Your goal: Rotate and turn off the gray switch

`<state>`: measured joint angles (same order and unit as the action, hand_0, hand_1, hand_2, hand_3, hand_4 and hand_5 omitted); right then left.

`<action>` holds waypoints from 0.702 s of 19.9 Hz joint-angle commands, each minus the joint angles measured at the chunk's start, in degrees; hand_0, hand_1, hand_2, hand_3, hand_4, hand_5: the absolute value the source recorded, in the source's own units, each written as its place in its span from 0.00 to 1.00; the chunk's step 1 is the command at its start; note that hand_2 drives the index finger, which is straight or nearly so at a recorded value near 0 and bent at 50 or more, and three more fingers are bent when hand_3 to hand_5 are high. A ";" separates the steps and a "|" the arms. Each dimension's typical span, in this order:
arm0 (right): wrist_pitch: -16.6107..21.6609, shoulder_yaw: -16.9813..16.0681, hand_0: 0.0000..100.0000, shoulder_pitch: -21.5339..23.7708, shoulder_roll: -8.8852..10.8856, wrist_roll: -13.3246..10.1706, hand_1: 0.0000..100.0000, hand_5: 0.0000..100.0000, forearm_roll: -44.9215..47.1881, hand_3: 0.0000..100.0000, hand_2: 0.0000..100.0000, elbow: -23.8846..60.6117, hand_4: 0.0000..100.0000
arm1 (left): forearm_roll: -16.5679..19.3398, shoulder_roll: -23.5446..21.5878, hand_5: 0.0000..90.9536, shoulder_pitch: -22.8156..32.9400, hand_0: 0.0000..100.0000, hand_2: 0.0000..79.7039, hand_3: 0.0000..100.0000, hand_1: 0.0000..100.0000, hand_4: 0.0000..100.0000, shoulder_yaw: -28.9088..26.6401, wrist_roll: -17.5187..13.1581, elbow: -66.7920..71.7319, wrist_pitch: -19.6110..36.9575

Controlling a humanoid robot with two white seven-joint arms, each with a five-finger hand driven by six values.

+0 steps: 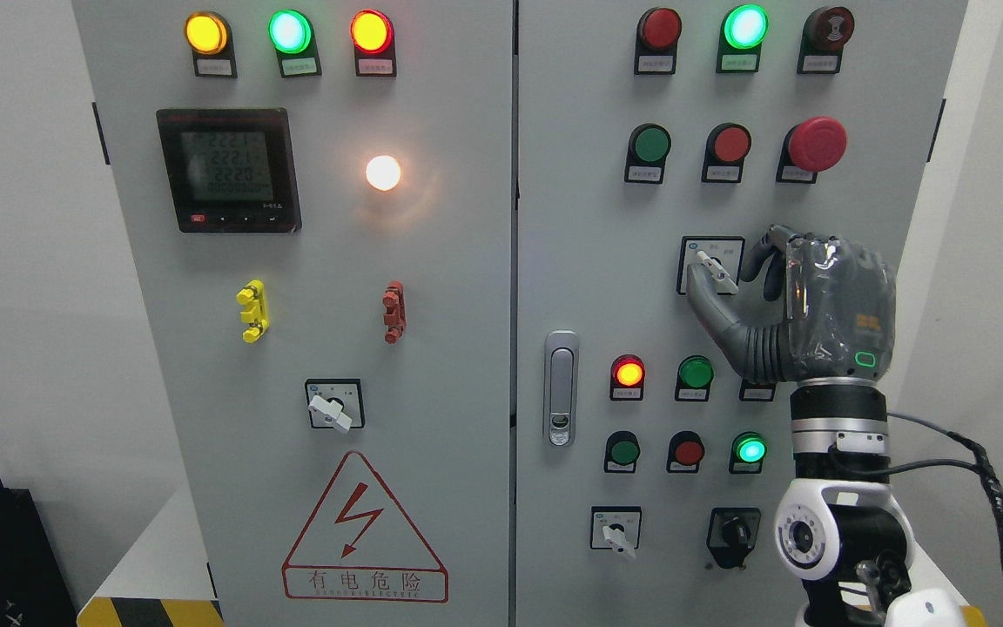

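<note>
On the gray cabinet door [589,287], our right hand [802,305] pinches the gray switch [714,268] below the red mushroom button [817,144]; its small stiff lever probably needs a firm fingertip grip.

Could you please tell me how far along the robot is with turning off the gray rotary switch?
Done: the right hand has reached the gray rotary switch on the cabinet's right door. In hand: its thumb and fingers are curled around the white lever, which points down-right. Left: whether any turn has been made cannot be told; the rotation to off and the release seem to remain.
</note>
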<state>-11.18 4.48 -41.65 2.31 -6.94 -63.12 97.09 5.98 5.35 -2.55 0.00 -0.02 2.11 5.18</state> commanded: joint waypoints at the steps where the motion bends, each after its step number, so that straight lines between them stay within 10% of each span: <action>1: -0.24 0.62 0.28 -0.01 -0.02 0.00 0.32 0.98 0.01 0.93 0.69 -0.15 0.84 | 0.00 0.01 0.00 0.00 0.12 0.00 0.00 0.39 0.00 -1.85 0.02 0.00 0.00; 14: -0.24 0.70 0.40 -0.27 -0.02 0.00 0.31 0.98 0.10 0.95 0.71 -0.32 0.85 | 0.00 0.01 0.00 0.00 0.12 0.00 0.00 0.39 0.00 -1.85 0.02 0.00 0.00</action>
<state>-11.39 5.00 -41.86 2.29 -6.98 -63.04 96.89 5.98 5.35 -2.55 0.00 -0.02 2.11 5.19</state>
